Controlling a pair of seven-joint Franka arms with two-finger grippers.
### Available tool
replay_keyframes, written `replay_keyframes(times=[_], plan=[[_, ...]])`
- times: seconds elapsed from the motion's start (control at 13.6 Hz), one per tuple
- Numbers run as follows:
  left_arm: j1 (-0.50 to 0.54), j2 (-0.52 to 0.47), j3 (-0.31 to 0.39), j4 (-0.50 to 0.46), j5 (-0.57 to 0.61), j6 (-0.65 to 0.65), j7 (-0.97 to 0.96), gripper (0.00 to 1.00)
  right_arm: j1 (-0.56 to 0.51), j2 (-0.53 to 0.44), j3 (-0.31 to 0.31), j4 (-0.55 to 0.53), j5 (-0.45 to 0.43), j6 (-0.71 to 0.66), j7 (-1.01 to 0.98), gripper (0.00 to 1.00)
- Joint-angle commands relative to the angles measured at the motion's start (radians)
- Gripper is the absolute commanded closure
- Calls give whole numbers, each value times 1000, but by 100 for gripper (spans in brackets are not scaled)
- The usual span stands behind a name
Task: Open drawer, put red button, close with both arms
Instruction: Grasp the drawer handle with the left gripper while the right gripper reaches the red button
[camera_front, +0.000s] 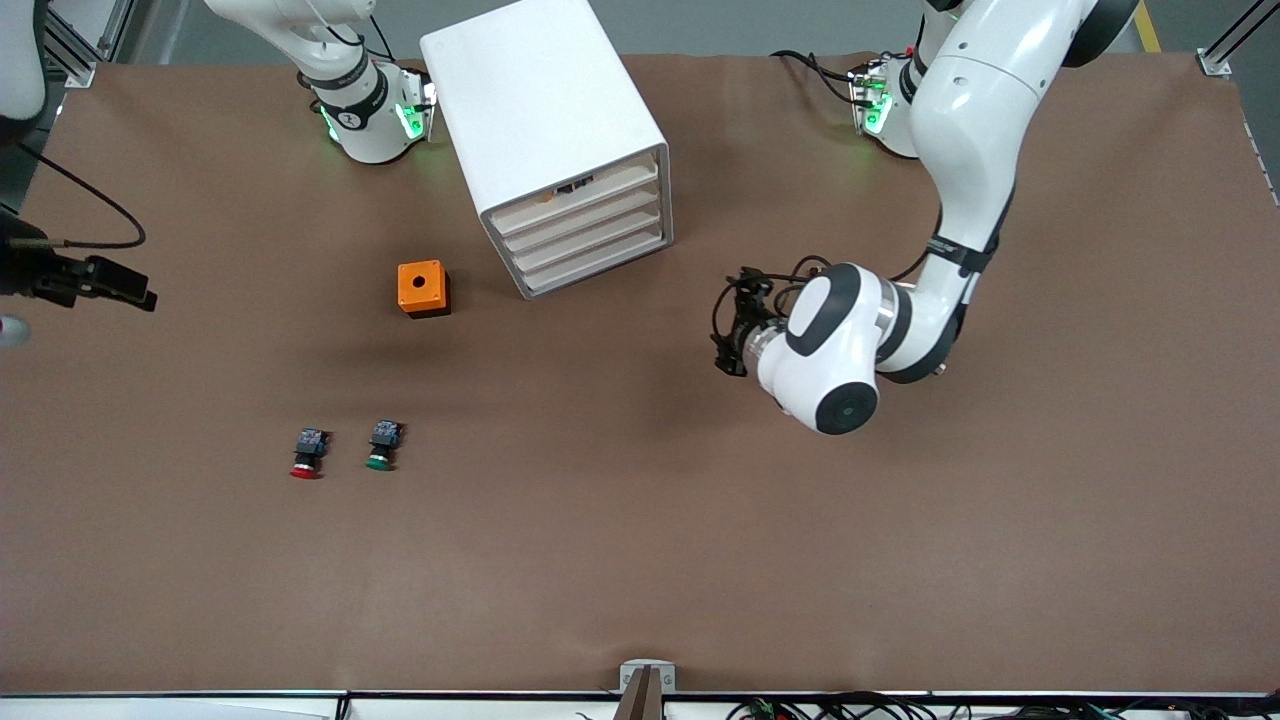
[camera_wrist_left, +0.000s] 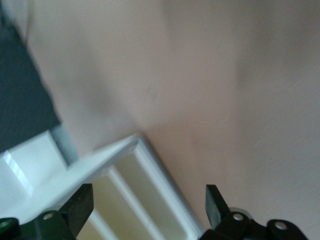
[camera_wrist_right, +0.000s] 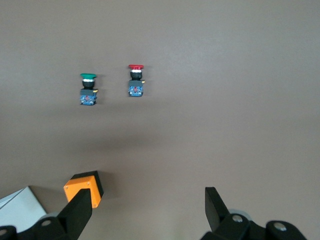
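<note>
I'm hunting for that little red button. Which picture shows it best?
The right wrist view: the red button lies whole and uncovered beside the green one. The front view shows it smaller. The left wrist view misses it.

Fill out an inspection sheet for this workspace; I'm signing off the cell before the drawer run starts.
Surface: brown table, no spills seen.
Job's things: red button lying on its side beside the green button; white drawer unit, all drawers shut.
Clutter: orange box with a hole, near the drawer unit.
Grippers: left gripper open, in the air before the drawer fronts; right gripper open, empty, up over the right arm's end of the table.
Cables: black cable at the right arm's end; a bundle along the table edge nearest the front camera.
Surroundings: metal frame posts at the corners.
</note>
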Motion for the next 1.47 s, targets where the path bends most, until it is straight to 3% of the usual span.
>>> replay_keyframes(times=[0.0, 0.22, 0.44, 0.59, 0.73, 1.03, 1.17, 1.39], plan=[[-11, 64, 7, 30, -171, -19, -125, 5, -43, 92, 14, 32, -2, 56, -32, 0], [-39, 98, 7, 32, -312, -17, -289, 7, -38, 123, 14, -75, 6, 249, -18, 0], [-114, 116, 7, 33, -351, -16, -433, 19, -31, 144, 16, -204, 19, 456, 37, 0], [-141, 124, 7, 33, -394, -16, -481, 32, -9, 200, 19, -217, 21, 529, 66, 0], [-166, 139, 7, 33, -424, -16, -501, 37, 6, 280, 19, -218, 24, 614, 74, 0], [-207, 158, 7, 33, -425, -16, -504, 38, 32, 403, 19, -226, 108, 754, 75, 0], [-223, 158, 7, 33, -426, -16, -504, 50, 40, 434, 20, -224, 153, 780, 77, 0], [-227, 158, 7, 33, -426, -14, -504, 81, 52, 477, 19, -226, 200, 822, 83, 0]])
